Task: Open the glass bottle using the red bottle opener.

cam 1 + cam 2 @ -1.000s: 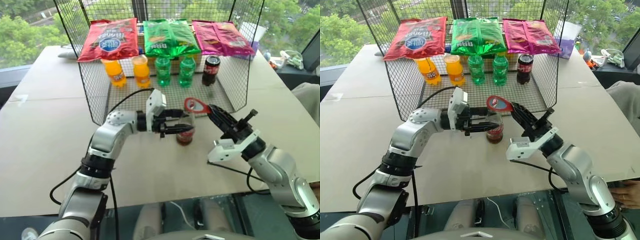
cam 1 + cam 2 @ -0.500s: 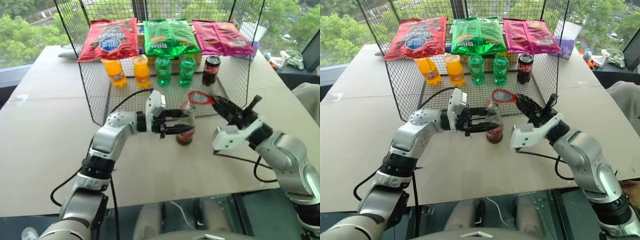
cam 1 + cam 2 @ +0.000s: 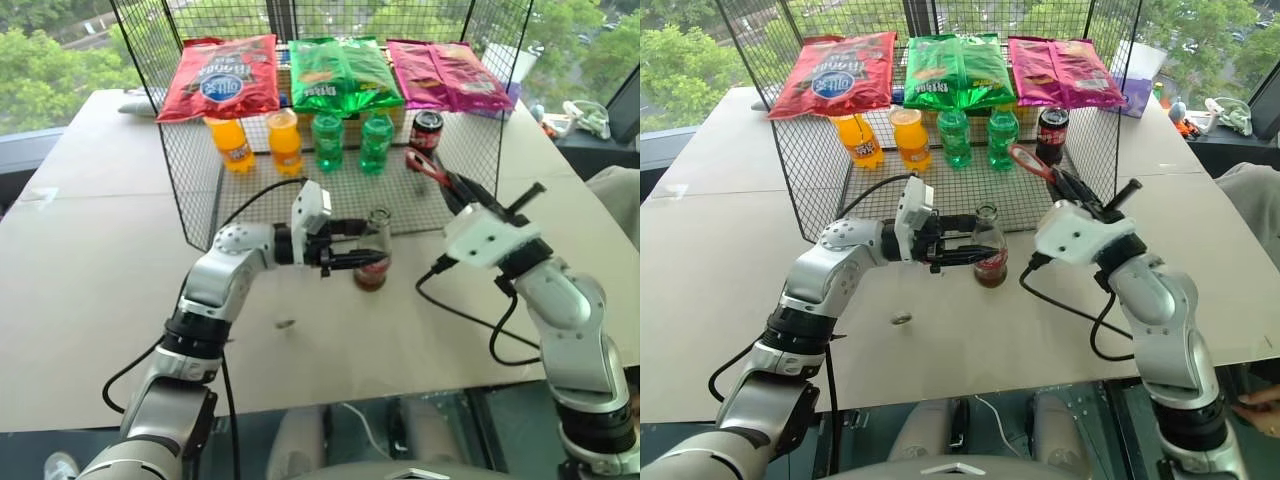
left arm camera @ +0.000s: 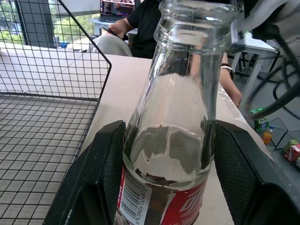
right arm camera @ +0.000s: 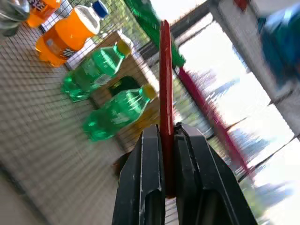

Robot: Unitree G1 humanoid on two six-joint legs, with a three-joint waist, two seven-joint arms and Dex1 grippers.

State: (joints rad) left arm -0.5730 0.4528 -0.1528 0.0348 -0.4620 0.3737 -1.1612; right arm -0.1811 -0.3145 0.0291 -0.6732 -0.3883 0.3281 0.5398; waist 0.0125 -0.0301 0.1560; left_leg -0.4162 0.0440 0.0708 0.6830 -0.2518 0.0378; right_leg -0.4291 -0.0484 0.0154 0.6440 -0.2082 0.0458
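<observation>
Beige table (image 3: 90, 260) by windows, left pincer (image 3: 352, 255) around glass bottle (image 3: 373, 250), right pincer (image 3: 452, 185) gripping red bottle opener (image 3: 424, 167)

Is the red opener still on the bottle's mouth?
Apart. In the left eye view the red bottle opener, held in the right gripper, is clear of the glass bottle.

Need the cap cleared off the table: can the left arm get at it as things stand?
Probably not yet: the left gripper has its fingers around the glass bottle, so it isn't free. The cap lies in the open on the table.
</observation>
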